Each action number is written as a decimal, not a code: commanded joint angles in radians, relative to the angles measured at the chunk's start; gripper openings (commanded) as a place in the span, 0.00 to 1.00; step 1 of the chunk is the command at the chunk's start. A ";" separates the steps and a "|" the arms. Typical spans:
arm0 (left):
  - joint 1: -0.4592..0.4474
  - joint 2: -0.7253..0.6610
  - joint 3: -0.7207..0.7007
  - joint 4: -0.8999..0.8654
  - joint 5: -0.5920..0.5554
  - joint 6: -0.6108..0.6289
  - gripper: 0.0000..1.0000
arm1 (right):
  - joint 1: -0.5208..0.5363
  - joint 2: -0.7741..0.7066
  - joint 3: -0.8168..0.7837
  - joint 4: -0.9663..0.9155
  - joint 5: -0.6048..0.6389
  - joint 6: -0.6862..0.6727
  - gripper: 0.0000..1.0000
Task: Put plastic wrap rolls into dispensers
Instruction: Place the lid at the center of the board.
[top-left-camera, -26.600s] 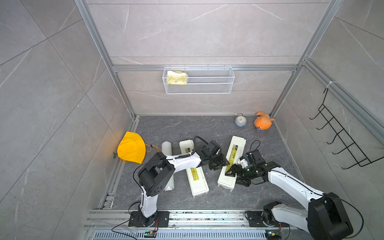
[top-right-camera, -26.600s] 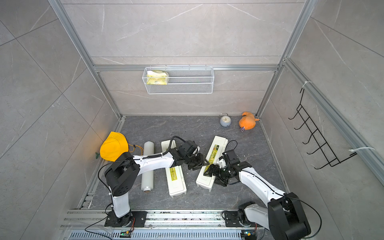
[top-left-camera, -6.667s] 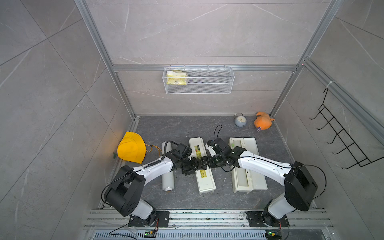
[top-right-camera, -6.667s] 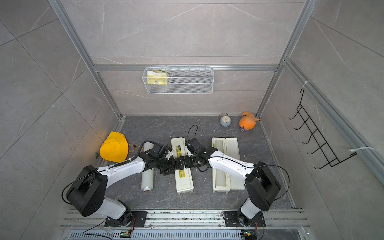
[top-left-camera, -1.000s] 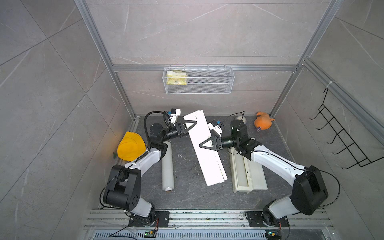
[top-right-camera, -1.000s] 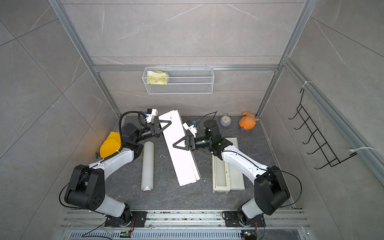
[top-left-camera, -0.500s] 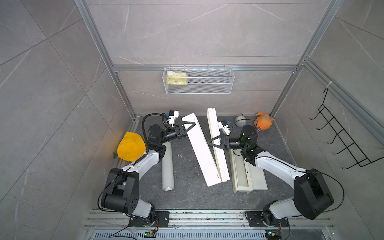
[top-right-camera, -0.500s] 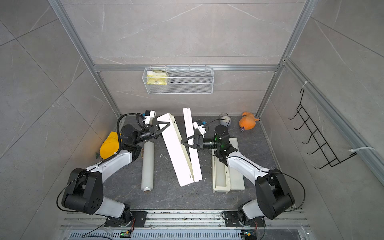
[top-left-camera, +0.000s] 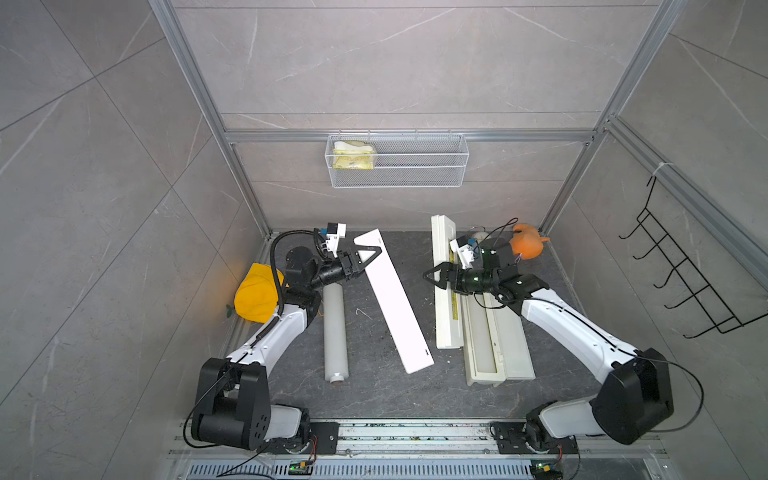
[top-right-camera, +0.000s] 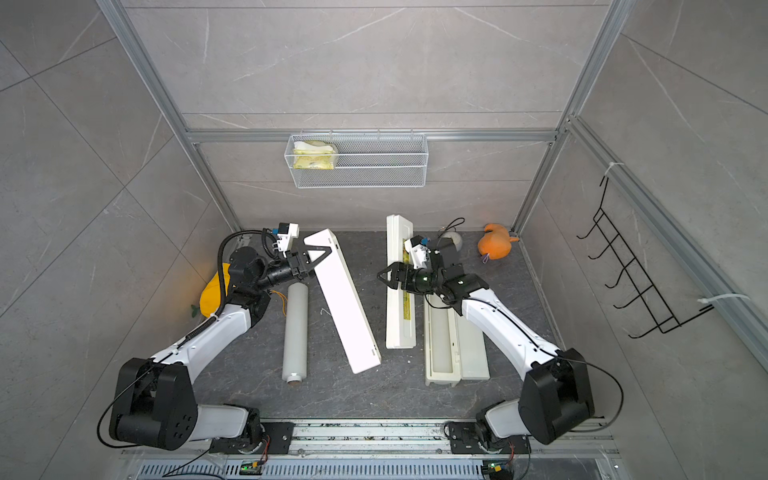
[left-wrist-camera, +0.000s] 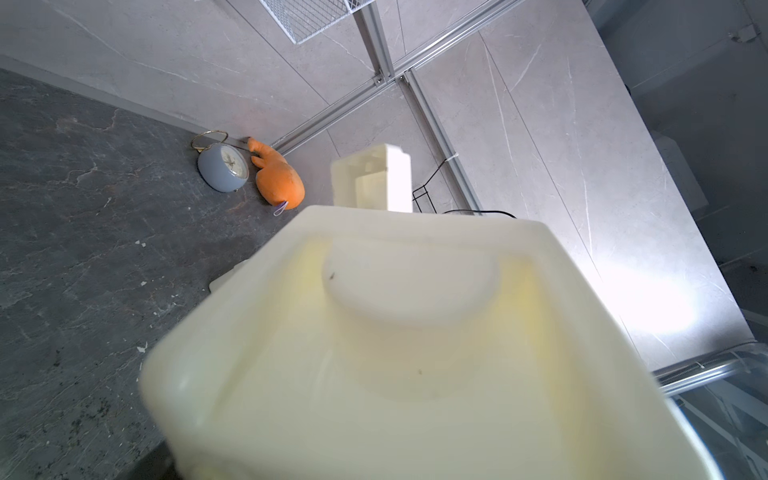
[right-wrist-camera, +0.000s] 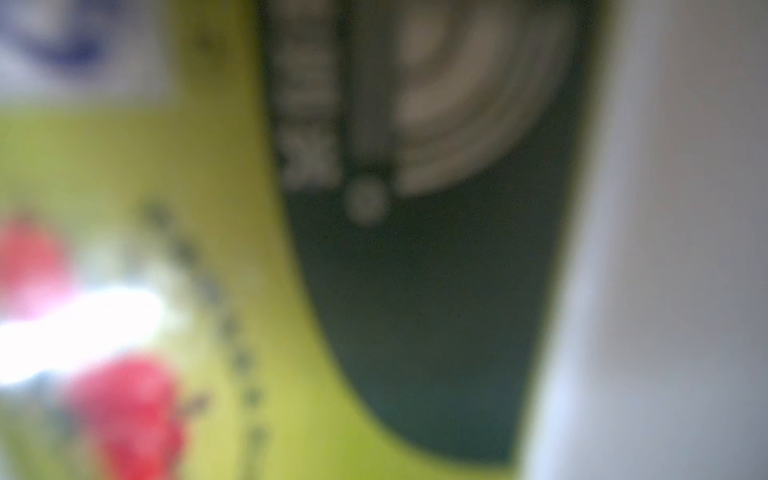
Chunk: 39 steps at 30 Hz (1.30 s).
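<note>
a: what are you holding?
b: my left gripper (top-left-camera: 374, 252) is clamped on the raised end of a plain white dispenser half (top-left-camera: 395, 307); my right gripper (top-left-camera: 430, 275) is clamped across the labelled half (top-left-camera: 446, 320), well apart from it.
a: what's inside things?
b: the half in my left gripper shows a moulded half-round bump (left-wrist-camera: 411, 286). the open dispenser (top-left-camera: 513, 345) under my right forearm holds something pale; roll or not, i cannot tell. one plastic wrap roll (top-left-camera: 335, 332) lies on the floor (top-left-camera: 374, 390) just below my left gripper.
a: anything unclear?
b: my right wrist view is all blurred label (right-wrist-camera: 124, 166).
</note>
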 joint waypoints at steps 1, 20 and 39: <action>0.012 -0.031 0.000 -0.050 0.028 0.046 0.72 | 0.064 0.115 0.030 -0.193 0.235 -0.077 0.86; 0.054 -0.011 -0.062 -0.157 0.081 0.127 0.76 | 0.192 0.431 0.220 -0.385 0.563 -0.070 1.00; 0.071 0.014 -0.093 -0.112 0.081 0.109 0.76 | 0.247 0.625 0.400 -0.622 0.650 -0.217 1.00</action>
